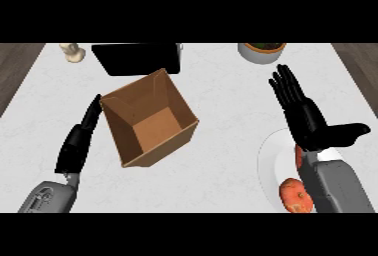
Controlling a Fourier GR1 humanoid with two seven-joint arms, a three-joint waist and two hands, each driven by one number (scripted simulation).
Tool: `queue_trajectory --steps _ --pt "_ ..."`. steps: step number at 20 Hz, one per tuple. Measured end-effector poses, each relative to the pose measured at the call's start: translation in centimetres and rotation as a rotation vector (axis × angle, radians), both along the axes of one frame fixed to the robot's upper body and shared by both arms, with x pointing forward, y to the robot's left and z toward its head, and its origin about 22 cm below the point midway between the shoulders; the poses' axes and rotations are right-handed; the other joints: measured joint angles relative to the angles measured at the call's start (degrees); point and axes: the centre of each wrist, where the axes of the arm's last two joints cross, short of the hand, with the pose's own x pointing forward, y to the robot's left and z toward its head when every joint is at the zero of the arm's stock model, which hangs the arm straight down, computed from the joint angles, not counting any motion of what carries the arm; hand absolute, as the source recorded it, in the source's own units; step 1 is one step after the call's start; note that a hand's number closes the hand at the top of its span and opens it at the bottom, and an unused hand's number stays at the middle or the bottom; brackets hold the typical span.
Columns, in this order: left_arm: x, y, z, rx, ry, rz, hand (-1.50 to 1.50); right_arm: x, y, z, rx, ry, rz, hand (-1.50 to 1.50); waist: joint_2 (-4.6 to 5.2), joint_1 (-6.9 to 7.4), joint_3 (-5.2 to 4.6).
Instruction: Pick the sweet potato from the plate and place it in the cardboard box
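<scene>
Left forearm: grey, entering at the lower left corner, nearest the viewer on that side.
Left hand (76,142): black, fingers straight and together, pointing up along the left wall of the cardboard box and just beside it. It holds nothing; it looks placed to steady the box or simply parked there.
Cardboard box (148,120): brown, open-topped, set at a tilt on the white worktop (221,100), left of centre. Its open mouth faces up, so a thing can be lowered straight in. Nothing shows inside it.
Behind the box: a black tray-like item (136,57) at the far edge, with a small pale figure-shaped object (71,52) at its left.
Far right of centre: a pale pot (261,51) with something dark in it, well apart from the task.
Plate (272,160): white, round, at the lower right, partly hidden by the right forearm.
Sweet potato (295,195): lying on the plate near its lower edge, orange-red, rounded, with a slightly mottled skin. Another reddish sliver shows higher up beside the wrist; it may be part of the same potato, but the arm hides the join.
Right hand (304,117): black, fingers straight, thumb out to the right, holding nothing. It hangs above the plate's far rim, beyond the sweet potato, so the pick is not yet made.
</scene>
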Motion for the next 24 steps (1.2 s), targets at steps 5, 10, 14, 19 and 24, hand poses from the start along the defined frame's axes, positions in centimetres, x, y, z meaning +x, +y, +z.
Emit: queue_trajectory --steps 5,10,14,19,24 --pt "-0.7 1.1 0.7 0.032 0.017 0.067 0.0 0.2 -4.6 1.5 -0.014 -0.098 -0.177 -1.5 0.94 1.33 -0.68" --pt "-1.6 2.3 0.5 0.039 0.065 0.128 0.0 -1.0 -11.0 0.4 -0.264 -0.032 -0.552 -1.5 1.6 1.35 -1.14" --pt "-2.2 2.4 1.0 0.031 0.101 0.14 0.0 -2.7 -12.2 -2.8 -0.213 -0.038 -0.755 -1.5 1.49 1.66 -0.98" --pt "-2.5 2.4 1.8 0.028 0.128 0.141 0.0 -4.9 -14.2 -3.6 -0.38 -0.006 -0.741 -1.5 1.35 1.66 -1.02" --pt "-2.8 2.0 2.1 0.025 0.134 0.148 0.0 -6.0 -16.8 -0.9 -0.681 0.112 -0.641 -1.5 1.23 1.54 -1.17"
